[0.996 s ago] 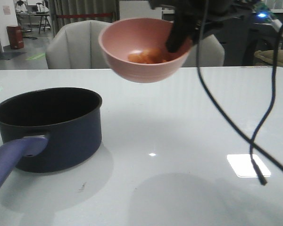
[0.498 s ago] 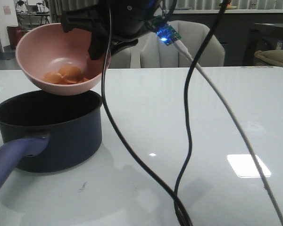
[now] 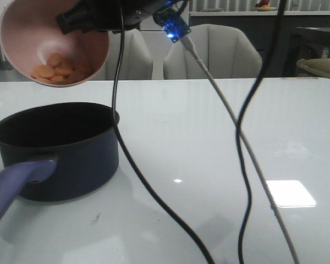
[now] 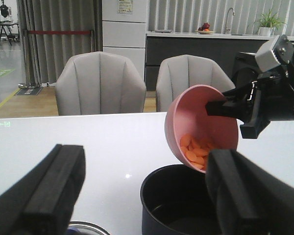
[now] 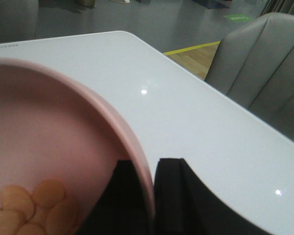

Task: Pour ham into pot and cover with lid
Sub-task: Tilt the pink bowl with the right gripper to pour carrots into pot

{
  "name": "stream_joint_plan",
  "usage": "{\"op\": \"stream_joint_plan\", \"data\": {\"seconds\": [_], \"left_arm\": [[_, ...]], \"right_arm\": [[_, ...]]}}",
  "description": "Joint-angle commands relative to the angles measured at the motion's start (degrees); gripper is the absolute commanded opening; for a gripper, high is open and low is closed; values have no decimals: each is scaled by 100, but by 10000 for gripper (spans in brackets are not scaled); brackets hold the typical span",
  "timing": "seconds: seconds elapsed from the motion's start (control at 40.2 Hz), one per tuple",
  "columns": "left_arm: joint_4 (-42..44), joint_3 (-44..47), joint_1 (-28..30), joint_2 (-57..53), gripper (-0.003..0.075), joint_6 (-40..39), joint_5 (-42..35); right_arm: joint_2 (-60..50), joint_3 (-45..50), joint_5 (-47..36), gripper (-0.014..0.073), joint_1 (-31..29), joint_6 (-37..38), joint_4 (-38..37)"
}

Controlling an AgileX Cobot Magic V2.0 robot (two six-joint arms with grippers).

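A salmon-pink bowl hangs tilted above the far left rim of the pot, its mouth turned down toward me. The ham lies in the bowl's low side, all inside it. My right gripper is shut on the bowl's rim, one finger inside and one outside. The pot looks empty and black inside, its blue-purple handle pointing at me. My left gripper is open with nothing in it, facing the pot. A silver sliver of the lid shows below it.
Black cables and a pale cable dangle from the right arm across the middle of the table. Grey chairs stand behind the table's far edge.
The bowl has swung left from the table's middle to above the pot, then risen and tipped further over. The ham has slid to its low side.
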Motion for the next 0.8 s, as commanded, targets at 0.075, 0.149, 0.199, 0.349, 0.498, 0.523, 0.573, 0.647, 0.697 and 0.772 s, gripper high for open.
{"op": "stream_joint_plan", "data": {"seconds": [0.075, 0.149, 0.199, 0.349, 0.498, 0.523, 0.573, 0.647, 0.697, 0.772], "left_arm": [[-2, -151, -54, 67, 552, -13, -471], [-2, -151, -54, 67, 551, -13, -471], [-2, -151, -54, 67, 551, -13, -471], [-2, -151, -54, 67, 552, -13, -471], [-2, -151, -54, 67, 552, -13, -471], [-2, -151, -54, 67, 552, -13, -471], [-2, -151, -54, 67, 552, -13, -471], [-2, -151, -54, 67, 551, -13, -471], [-2, -151, -54, 67, 552, -13, -471], [-2, -151, -54, 67, 552, -13, -471]], "right_arm": [[-288, -73, -1055, 139, -11, -467, -54], [-288, -7, -1265, 139, -11, -634, -31], [-288, 30, -1326, 139, -11, -758, -17], [-275, 86, -1382, 139, -5, -1366, 21], [-250, 86, -1356, 139, 92, -2274, 260], [-241, 86, -1342, 139, 115, -2447, 293], [-217, 86, -1316, 139, 182, -2849, 392], [-173, 86, -1338, 139, 313, -3560, 556], [-114, 86, -1391, 139, 405, -4092, 691], [-11, 86, -1453, 139, 501, -4825, 884]]}}
